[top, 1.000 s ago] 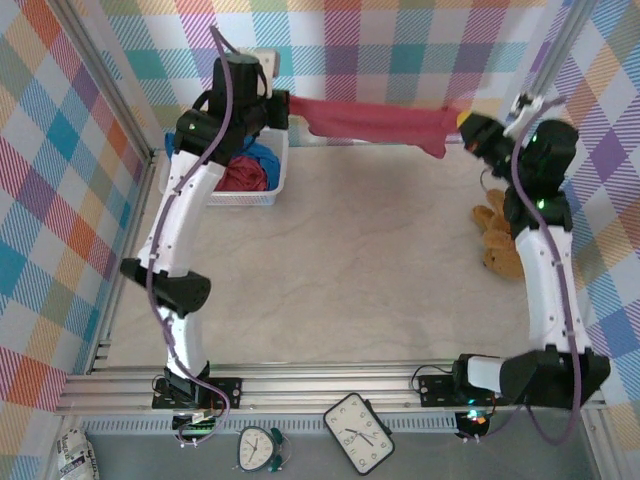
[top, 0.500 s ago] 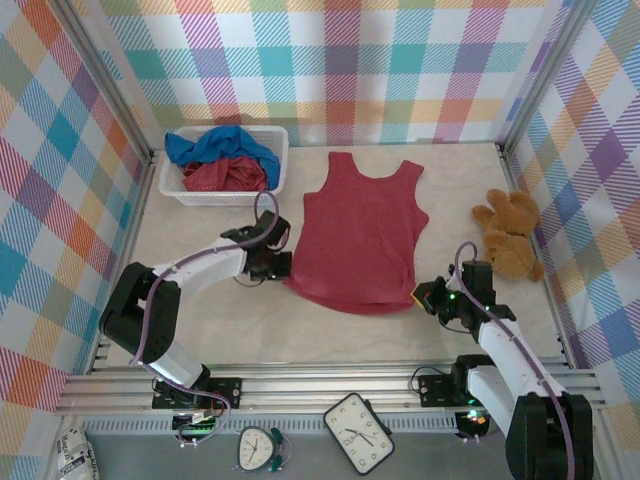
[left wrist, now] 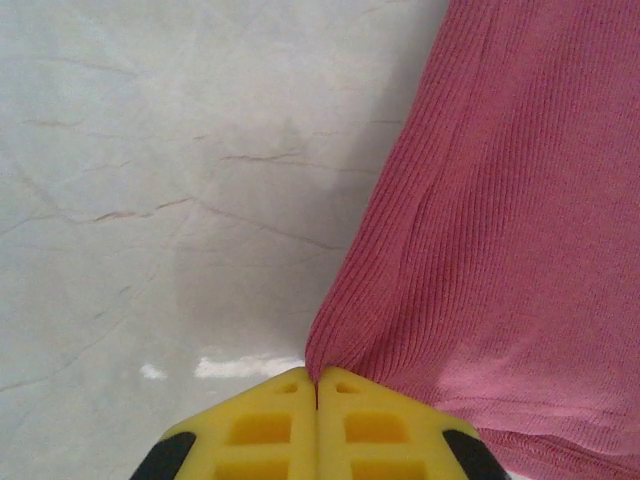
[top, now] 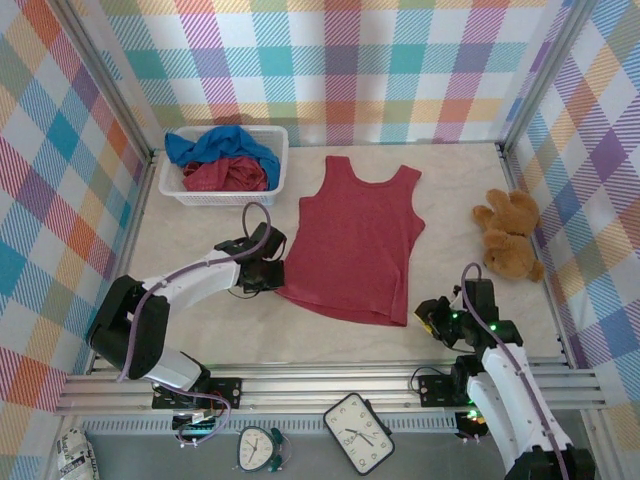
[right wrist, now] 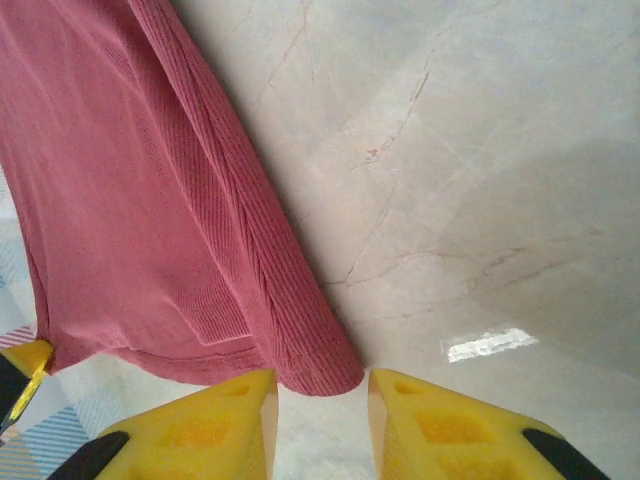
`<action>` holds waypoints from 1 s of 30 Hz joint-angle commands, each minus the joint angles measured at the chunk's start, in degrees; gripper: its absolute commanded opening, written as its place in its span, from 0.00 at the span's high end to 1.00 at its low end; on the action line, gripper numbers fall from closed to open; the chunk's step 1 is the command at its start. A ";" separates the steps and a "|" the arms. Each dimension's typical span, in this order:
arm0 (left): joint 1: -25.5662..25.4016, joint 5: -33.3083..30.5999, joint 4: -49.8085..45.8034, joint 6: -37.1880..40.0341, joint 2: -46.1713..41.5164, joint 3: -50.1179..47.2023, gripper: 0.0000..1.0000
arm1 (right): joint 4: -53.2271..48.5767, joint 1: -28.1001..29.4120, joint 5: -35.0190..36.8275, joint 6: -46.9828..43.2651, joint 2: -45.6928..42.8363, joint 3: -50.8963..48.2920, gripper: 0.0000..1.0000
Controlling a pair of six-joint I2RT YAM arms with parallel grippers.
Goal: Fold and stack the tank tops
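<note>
Pale marbled tabletop (top: pixel 200 330) ran bare along its near strip, closed in on three sides by bright plaid panels (top: pixel 400 60). Nearer than everything else, on the near side of the table's rail from the spread dark red ribbed cloth tank top (top: pixel 355 240), stood two clocks: a round alarm clock (top: pixel 258 447) and a black-rimmed clock (top: pixel 358 432).

At that top's left edge, just above the hem corner, the left gripper (left wrist: pixel 317 378) had its yellow fingers pressed together, with the fabric's edge pinched in the seam between them. At the hem's right corner the right gripper (right wrist: pixel 322 385) stood with its fingers apart. The cloth corner lay on the table at the mouth of the gap, held by neither finger.

The top lay flat, straps toward the far wall, with open table to its left, to its right and along its hem.

Right of it, near the side wall and well apart, lay one brown teddy bear (top: pixel 508 235). To its far left, close to the left strap but not touching, sat one white plastic mesh basket (top: pixel 225 197). It held a crumpled bright blue tank top (top: pixel 215 145) and a second dark red tank top (top: pixel 225 175). That made three tops in all.
</note>
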 commanded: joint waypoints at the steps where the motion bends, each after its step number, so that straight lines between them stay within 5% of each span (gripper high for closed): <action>1: -0.31 -5.11 -7.46 -0.02 -2.06 1.80 0.88 | -0.55 0.68 1.41 -2.61 0.38 4.34 0.69; 6: -1.27 -3.14 -9.00 -1.31 -3.49 5.52 0.66 | 15.87 8.41 -0.06 -5.96 14.36 8.75 0.59; 10: -4.76 0.45 -5.61 -3.34 -2.19 8.06 0.61 | 24.61 14.67 -1.33 -7.34 27.23 12.13 0.57; 18: -7.40 5.57 4.87 -5.39 7.13 4.58 0.71 | 21.06 17.25 0.90 -7.95 39.59 12.70 0.56; 30: -4.56 -1.19 -1.76 -0.50 11.36 0.93 0.80 | 14.01 17.23 7.29 -6.15 39.79 9.49 0.57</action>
